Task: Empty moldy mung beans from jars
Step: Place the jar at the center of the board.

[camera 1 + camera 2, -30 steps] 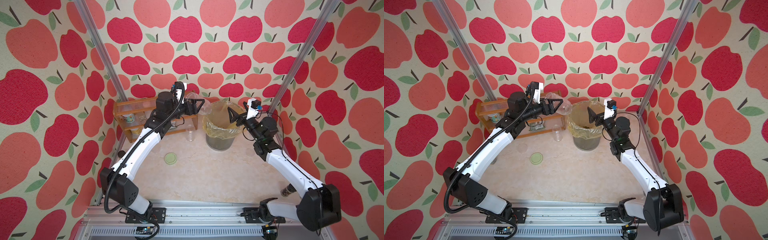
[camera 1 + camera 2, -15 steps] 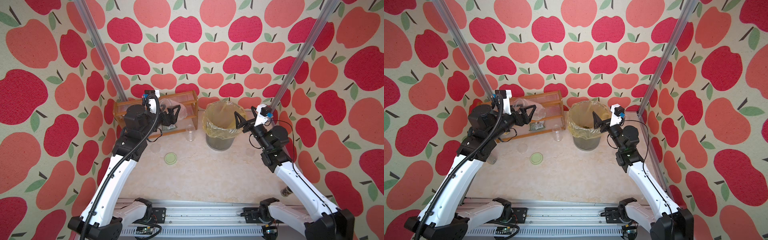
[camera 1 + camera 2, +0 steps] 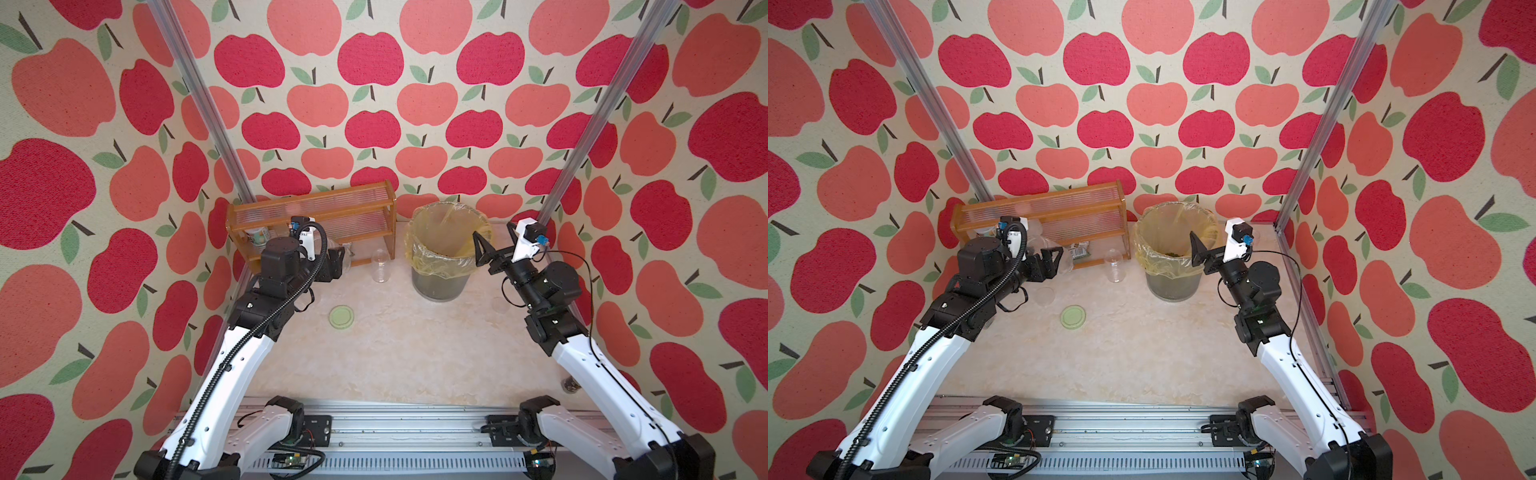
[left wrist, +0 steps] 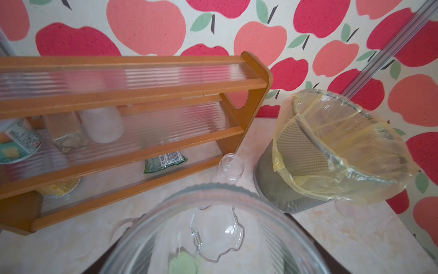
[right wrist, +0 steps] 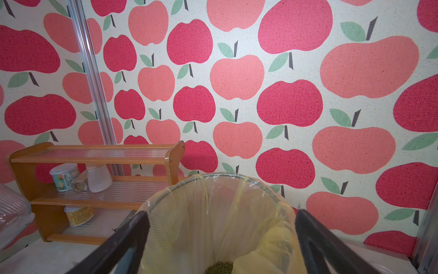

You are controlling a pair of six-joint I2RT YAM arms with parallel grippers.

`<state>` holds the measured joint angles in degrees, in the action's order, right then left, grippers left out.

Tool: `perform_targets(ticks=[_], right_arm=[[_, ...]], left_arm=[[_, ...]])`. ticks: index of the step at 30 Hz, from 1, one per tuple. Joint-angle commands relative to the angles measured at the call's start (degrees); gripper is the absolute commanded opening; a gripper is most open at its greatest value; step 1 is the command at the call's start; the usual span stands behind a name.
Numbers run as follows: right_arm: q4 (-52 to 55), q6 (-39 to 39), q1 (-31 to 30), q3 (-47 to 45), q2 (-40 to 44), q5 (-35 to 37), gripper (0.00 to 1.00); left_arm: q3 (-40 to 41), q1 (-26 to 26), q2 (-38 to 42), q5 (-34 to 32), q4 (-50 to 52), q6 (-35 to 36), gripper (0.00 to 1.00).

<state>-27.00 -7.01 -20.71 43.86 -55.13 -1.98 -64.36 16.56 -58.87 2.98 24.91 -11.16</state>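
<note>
Back from the bin comes the left hand, now near the rack, gripping the squat glass jar (apparently empty). Right hand stands wide open, holding nothing, at the bin's rim; mung beans lie at its bottom.

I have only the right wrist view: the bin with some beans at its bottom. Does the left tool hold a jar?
Observer: Yes, the left tool grips the squat glass jar; it looks empty.
Operator: Where is its lid?
Observer: The pale green lid lies flat on the table, in front of the rack.
Operator: Any other jar near the bin?
Observer: A tall slim jar stands upright, open and empty, between rack and bin.
</note>
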Motion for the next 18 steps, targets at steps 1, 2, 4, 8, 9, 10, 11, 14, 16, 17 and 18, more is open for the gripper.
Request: perform_targets(ticks=[1, 2, 4, 8, 9, 10, 11, 14, 16, 17, 18], right_arm=[[0.15, -0.68, 0.41, -1.61, 1.91, 0.47, 0.99], [0.52, -0.73, 0.36, -1.92, 2.16, 0.28, 0.99], [1.13, -0.47, 0.41, -2.44, 2.64, 0.04, 0.99], [2.57, 0.1, 0.54, -3.24, 3.79, 0.61, 0.99], [2.92, 0.25, 0.58, -3.4, 3.93, 0.66, 0.99], [3.33, 0.4, 0.71, -3.59, 4.18, 0.72, 0.99], [3.51, 0.51, 0.75, -3.88, 4.34, 0.75, 0.99], [3.93, 0.61, 1.07, -4.54, 4.94, 1.06, 0.99], [4.39, 0.78, 1.2, -4.66, 5.05, 1.07, 0.99], [4.53, 0.85, 1.28, -4.66, 5.05, 1.0, 0.99], [4.68, 1.01, 1.37, -4.68, 4.99, 0.94, 0.99]], left_arm=[[3.15, -0.56, -1.41, -3.59, -8.19, 0.09, 0.71], [4.05, -0.56, -2.16, -4.21, -9.65, -0.06, 0.71], [5.12, -0.73, -3.93, -4.87, -12.22, -0.52, 0.71], [4.83, -1.0, -9.11, -2.8, -15.87, -0.12, 0.71], [4.53, -0.91, -10.29, -2.47, -16.3, 0.08, 0.71], [4.55, -0.82, -11.49, -2.27, -17.02, 0.19, 0.71], [4.83, -0.91, -12.7, -2.11, -18.23, 0.39, 0.71], [6.17, -0.95, -16.29, -0.82, -21.08, 0.78, 0.7], [6.91, -0.55, -18.14, 0.57, -21.92, 0.71, 0.7], [7.26, -0.11, -18.86, 0.24, -22.13, 0.7, 0.7], [7.83, 0.26, -19.19, 0.1, -22.58, 0.51, 0.69]])
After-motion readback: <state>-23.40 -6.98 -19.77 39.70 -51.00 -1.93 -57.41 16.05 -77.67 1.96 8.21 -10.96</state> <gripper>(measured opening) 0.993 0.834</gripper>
